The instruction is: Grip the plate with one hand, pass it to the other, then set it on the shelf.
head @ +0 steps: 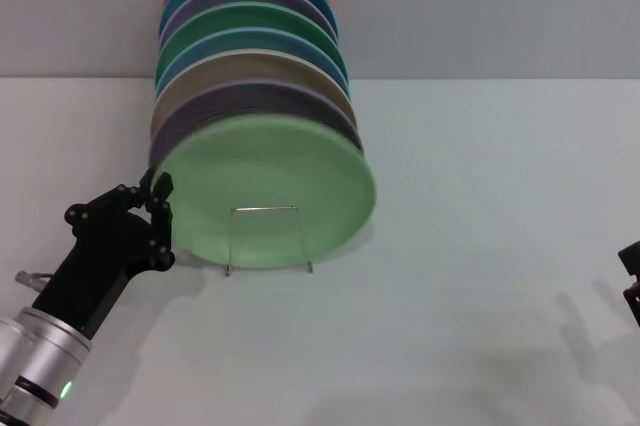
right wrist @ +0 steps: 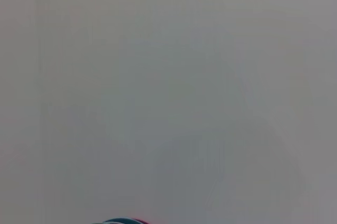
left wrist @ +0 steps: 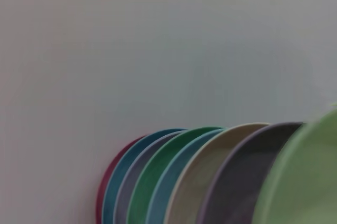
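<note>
My left gripper (head: pixel 157 208) nearest, fingertips pinched on left rim of pale green plate (head: pixel 268 191). Plate upright at front of wire rack (head: pixel 266 238); coloured plates (head: pixel 250 46) behind. My right gripper (head: pixel 632 281) at right edge, finger state unreadable.

Left gripper (head: pixel 158 208): black, jointed open-frame fingers. Its wrist is a silver cylinder bearing a green light. Right gripper (head: pixel 632 281): black.

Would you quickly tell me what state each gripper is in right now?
Left gripper: at the left rim of the pale green plate standing in the rack; pinched on the rim.
Right gripper: at the right edge of the head view, state cannot be told.
</note>
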`<state>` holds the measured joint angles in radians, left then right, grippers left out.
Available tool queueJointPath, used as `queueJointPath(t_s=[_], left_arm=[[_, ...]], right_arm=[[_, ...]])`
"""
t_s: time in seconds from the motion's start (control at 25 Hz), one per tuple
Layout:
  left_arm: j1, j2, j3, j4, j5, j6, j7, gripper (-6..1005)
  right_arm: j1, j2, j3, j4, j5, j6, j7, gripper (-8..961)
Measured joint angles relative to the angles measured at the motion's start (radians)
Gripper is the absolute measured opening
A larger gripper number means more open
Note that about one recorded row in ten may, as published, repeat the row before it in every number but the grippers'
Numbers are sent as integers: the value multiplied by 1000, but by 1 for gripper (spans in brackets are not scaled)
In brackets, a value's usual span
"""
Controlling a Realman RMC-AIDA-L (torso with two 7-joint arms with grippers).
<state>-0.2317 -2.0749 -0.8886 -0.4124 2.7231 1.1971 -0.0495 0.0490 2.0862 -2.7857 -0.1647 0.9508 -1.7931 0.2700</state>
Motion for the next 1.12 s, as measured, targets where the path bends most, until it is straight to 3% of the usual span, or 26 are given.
queueJointPath(t_s=[0.28, 0.36, 0.4, 0.44, 0.6, 0.76, 0.96, 1.0, 1.12], left_arm=[[5, 3, 6, 7, -3, 20, -4, 210], [18, 4, 6, 7, -3, 70, -4, 213], [38, 5, -1, 7, -4, 155, -5, 215], [38, 5, -1, 7, -4, 155, -5, 262], [95, 10, -54, 7, -6, 379, -73, 449], [114, 10, -131, 59, -7, 534, -254, 585], [80, 2, -201, 130, -8, 493, -288, 808], [71, 1, -222, 136, -16, 454, -289, 860], [63, 1, -235, 138, -31, 422, -289, 860]], right_arm=[[2, 0, -3, -1, 0, 0, 0, 502], [3, 0, -1, -1, 0, 0, 0, 502], [6, 0, 2, -1, 2, 3, 0, 502], [6, 0, 2, -1, 2, 3, 0, 502], [23, -2, 24, -1, 9, 16, 0, 502], [36, -5, 57, -1, 10, 17, 6, 502], [81, -13, 143, 21, 11, 21, 76, 502], [98, -13, 206, 29, 11, 34, 83, 502], [115, -11, 266, 31, 11, 60, 81, 502]])
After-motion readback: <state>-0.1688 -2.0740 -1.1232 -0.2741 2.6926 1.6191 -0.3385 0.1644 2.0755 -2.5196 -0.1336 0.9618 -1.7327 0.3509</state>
